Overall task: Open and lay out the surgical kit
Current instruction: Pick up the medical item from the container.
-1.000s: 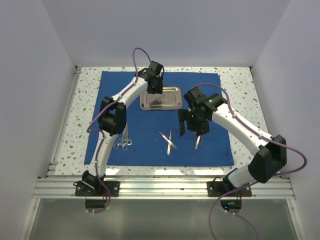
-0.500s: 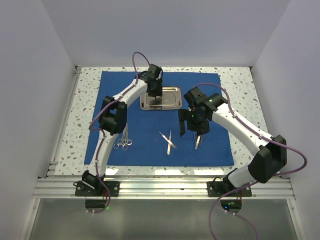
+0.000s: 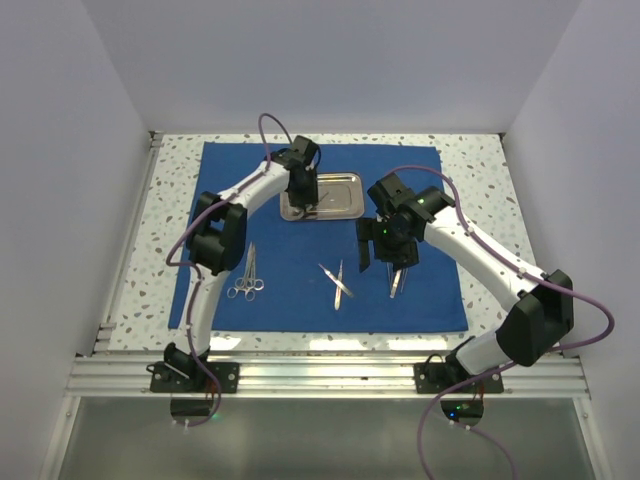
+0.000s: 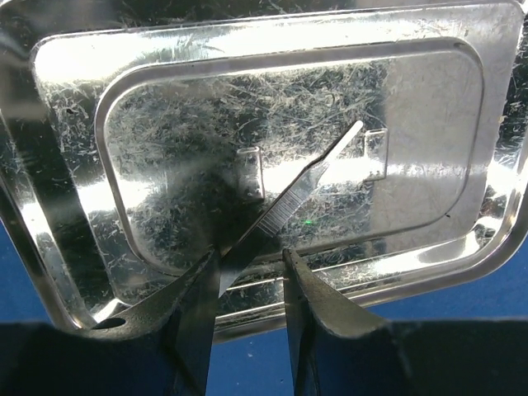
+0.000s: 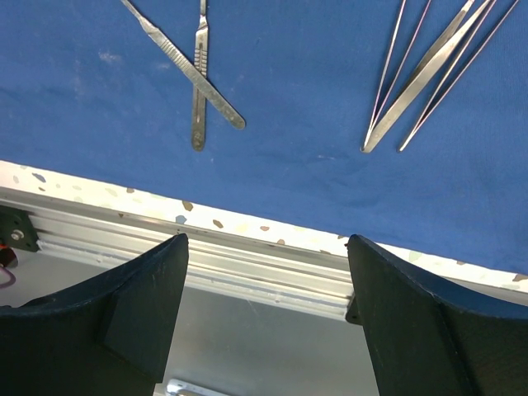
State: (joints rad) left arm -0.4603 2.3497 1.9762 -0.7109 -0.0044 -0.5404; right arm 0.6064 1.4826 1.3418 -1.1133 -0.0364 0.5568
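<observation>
Half hidden overhead; spotted close up thin silver instrument (image 4: 305, 186) within left pincer (image 4: 249, 257) over shiny rectangular steel tray (image 4: 429, 115); could not tell grip. Found right pincer (image 5: 266, 241) spread wide above royal-blue cloth wrap (image 5: 313, 124), speckled desk (image 3: 475, 165), pale walls (image 3: 60, 150).

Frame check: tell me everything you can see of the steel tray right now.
The steel tray is a shiny, heavily scratched rectangle with rounded corners, a raised rim and a sunken flat floor. It lies flat on the blue cloth, at its far middle. One thin silver instrument slants across its floor, the near end between the left gripper's parted jaws.
</observation>
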